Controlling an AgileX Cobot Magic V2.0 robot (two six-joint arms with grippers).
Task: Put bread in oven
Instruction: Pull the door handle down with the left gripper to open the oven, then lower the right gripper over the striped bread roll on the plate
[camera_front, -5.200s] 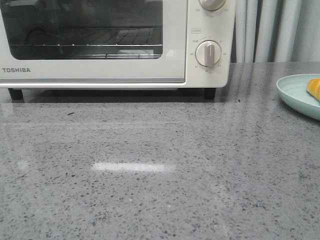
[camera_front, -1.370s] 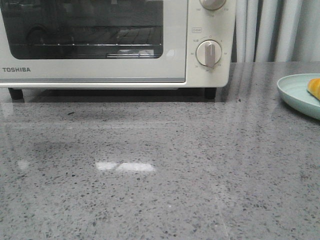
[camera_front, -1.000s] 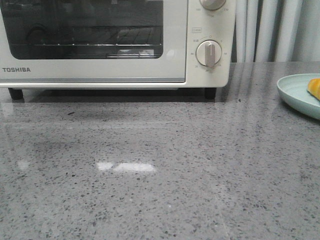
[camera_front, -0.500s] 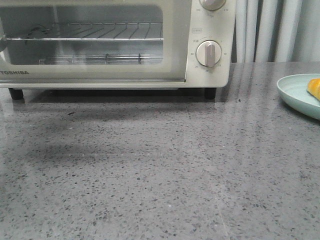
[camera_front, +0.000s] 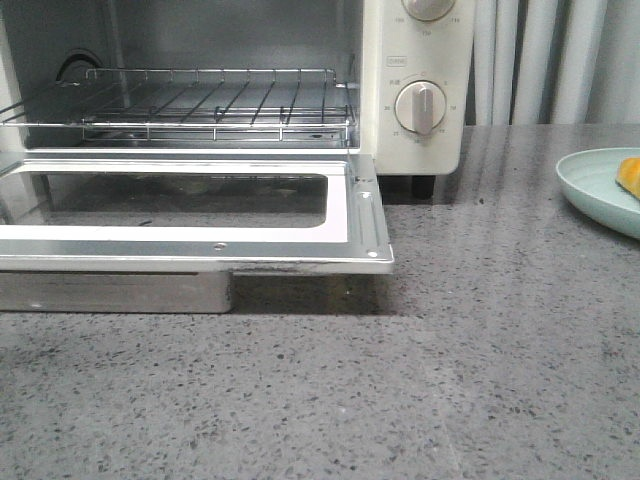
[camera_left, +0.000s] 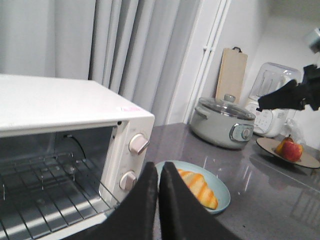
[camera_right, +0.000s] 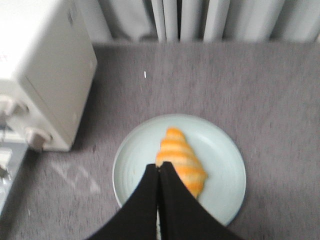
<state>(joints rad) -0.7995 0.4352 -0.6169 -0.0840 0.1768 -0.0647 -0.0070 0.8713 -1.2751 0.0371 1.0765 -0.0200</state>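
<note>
Oven (camera_front: 415, 90) door down; bread (camera_right: 181, 161) part-hidden (front view); both arms' fingers pressed together

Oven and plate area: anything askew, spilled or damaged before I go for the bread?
Nothing stands out. The oven door is folded down flat, its wire rack sits level and bare, and the bread lies whole on the pale green plate. No spills on the countertop.
</note>
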